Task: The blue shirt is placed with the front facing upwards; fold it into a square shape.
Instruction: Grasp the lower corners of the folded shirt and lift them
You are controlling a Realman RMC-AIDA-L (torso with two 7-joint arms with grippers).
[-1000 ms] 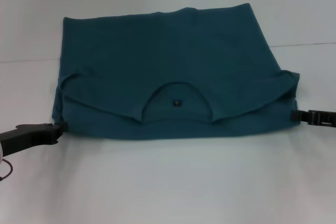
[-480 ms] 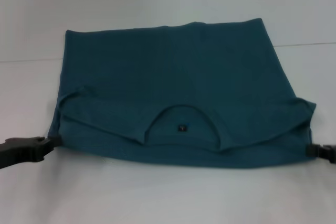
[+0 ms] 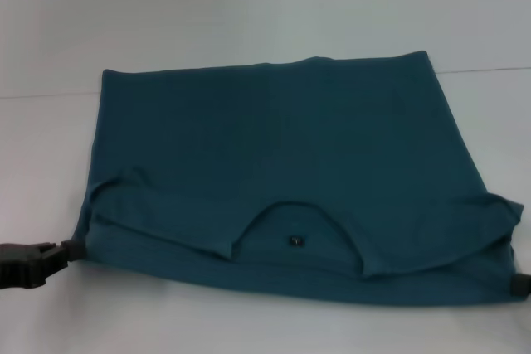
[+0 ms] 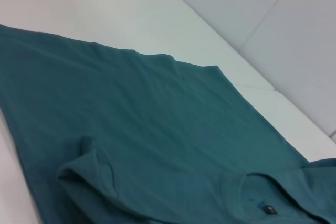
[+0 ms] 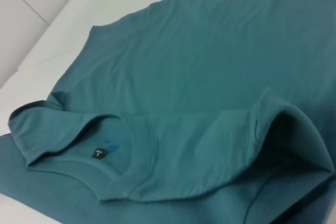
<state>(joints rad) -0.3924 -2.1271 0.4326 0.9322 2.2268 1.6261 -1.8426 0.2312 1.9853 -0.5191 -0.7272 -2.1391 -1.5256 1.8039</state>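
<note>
The blue shirt lies on the white table, its neck end folded over toward me so the round neckline and small dark neck tag face up near the front edge. My left gripper pinches the shirt's near left corner. At the near right corner only the tip of my right gripper shows, at the frame's edge, holding the cloth there. The left wrist view shows the shirt with a folded sleeve and the tag. In the right wrist view the shirt shows the collar and tag.
The white table stretches beyond the shirt, with a seam line running across it at the right. Pale wall panels stand behind the table's far edge.
Both grippers have moved toward me and apart, dragging the shirt's near folded edge with them. The shirt now lies closer and wider, and the right gripper has nearly left the picture.
</note>
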